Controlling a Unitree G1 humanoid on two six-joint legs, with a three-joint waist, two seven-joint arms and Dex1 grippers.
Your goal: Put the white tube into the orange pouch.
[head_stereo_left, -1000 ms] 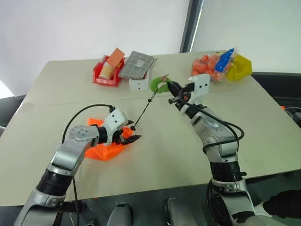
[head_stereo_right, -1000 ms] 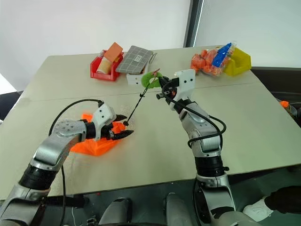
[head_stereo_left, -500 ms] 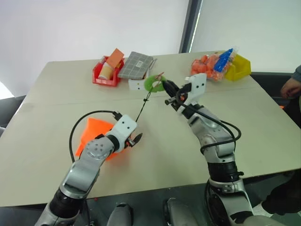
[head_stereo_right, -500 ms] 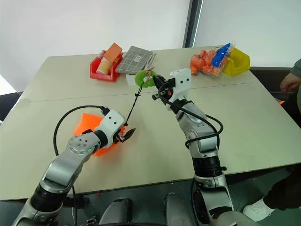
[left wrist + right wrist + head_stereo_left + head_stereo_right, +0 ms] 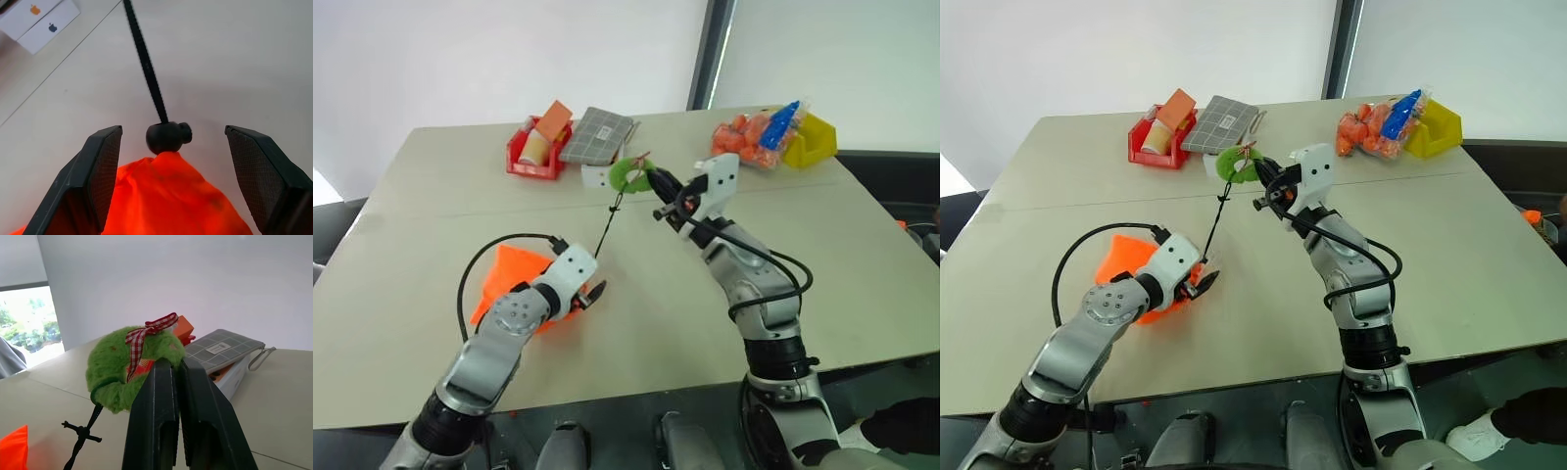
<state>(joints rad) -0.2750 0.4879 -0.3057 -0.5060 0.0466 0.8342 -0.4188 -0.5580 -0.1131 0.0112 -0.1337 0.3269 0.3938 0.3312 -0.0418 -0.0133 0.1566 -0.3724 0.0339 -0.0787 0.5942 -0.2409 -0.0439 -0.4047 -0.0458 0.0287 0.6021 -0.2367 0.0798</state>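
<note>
L gripper open over orange pouch mouth, cord taut. R gripper clenched on green tag, raised. Table bare on R side; bins at far edge.

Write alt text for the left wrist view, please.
Two open black fingers of the left tool stand on either side of the orange pouch. At its gathered mouth sits a round black cord stopper, and the black cord runs away across the pale table.

right gripper: pinches green tag | orange pouch: on table
</note>
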